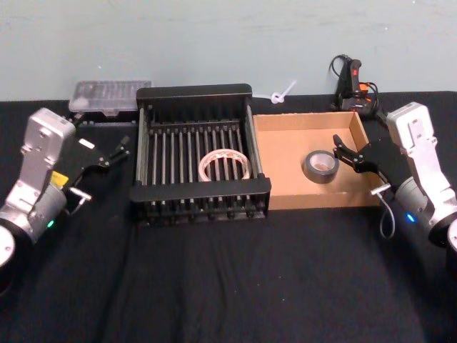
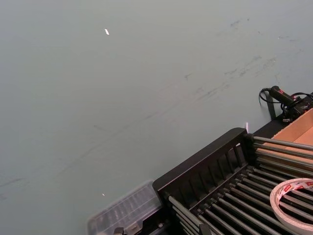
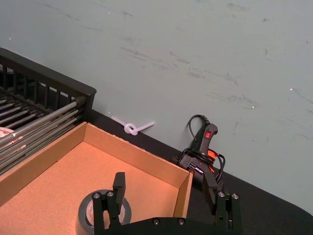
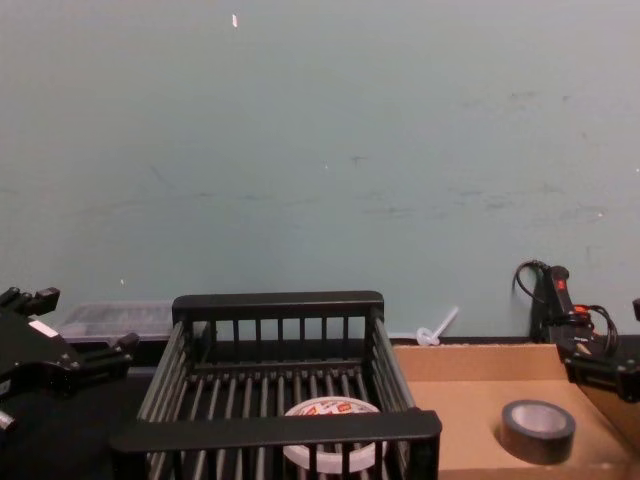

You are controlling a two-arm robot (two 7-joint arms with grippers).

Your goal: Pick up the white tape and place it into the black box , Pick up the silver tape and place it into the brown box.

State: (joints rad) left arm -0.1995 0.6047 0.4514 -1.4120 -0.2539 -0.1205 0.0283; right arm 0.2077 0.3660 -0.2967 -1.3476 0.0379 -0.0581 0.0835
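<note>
Black-clothed table: white tape (image 1: 224,165) in black box (image 1: 200,94), silver tape (image 1: 321,166) in brown box (image 1: 305,201). Left gripper (image 1: 118,152), right gripper (image 1: 347,152) open, empty. Both still.

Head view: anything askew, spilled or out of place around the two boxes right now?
Nothing stands out. The white tape lies flat on the bars of the black box, and the silver tape lies flat in the brown box. The left gripper and right gripper are both open and empty.
</note>
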